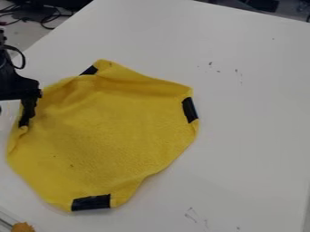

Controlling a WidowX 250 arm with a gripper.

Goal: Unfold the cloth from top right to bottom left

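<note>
Arm [13,86] entered from the left; tool [25,121] hung down at the left rim of the cloth [109,131]. Couldn't tell whether it was spread or pinching. Cloth lay mostly flat, left of centre on counter [254,136].

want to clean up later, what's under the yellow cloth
The white table shows past the edges of the yellow cloth, which lies on it. The surface directly beneath is covered, so whether marks or anything small are there can't be told.
</note>
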